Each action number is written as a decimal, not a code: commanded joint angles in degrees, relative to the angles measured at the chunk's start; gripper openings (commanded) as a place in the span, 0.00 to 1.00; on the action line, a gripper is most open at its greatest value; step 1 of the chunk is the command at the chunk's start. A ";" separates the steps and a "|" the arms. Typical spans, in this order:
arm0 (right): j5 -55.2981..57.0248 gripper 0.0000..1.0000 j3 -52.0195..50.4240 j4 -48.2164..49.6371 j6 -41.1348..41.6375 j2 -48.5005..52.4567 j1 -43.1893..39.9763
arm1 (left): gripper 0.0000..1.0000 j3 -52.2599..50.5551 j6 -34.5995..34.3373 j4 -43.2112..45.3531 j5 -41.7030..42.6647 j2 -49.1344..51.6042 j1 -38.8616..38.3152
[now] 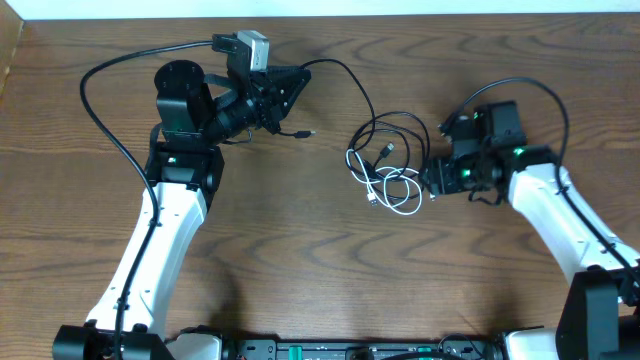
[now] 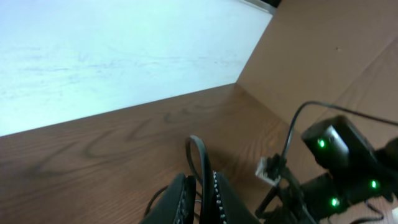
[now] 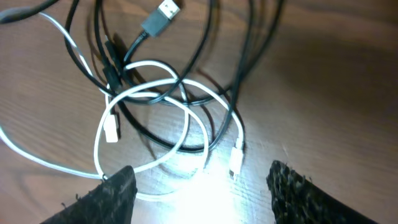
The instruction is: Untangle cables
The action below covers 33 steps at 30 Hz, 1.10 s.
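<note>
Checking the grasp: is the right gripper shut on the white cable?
No, the right gripper has its jaws wide apart, the white cable lying on the table between them.

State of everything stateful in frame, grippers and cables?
left gripper: shut on black cable.
right gripper: open, empty, above the tangle.
black cable: pinched, other end running into the tangle.
white cable: looped on the table, within the tangle.
tangle: not yet separated.

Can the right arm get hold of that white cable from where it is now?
Probably yes. The right gripper is open right over the white cable, whose loops lie on the table between its fingers. Black cables cross through those loops, so it may catch one of them too.
</note>
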 commanded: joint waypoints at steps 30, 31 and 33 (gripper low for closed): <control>-6.51 0.70 -10.27 27.61 -3.30 0.24 14.78 | 0.13 0.79 -2.93 -1.22 7.56 0.66 0.17; -6.54 0.70 -10.27 27.96 -2.73 0.28 14.78 | 0.13 0.79 -2.95 -0.98 8.17 0.66 0.17; -6.49 0.69 -10.27 28.92 -0.85 0.70 14.78 | 0.12 0.79 -2.95 -0.35 9.44 0.66 0.13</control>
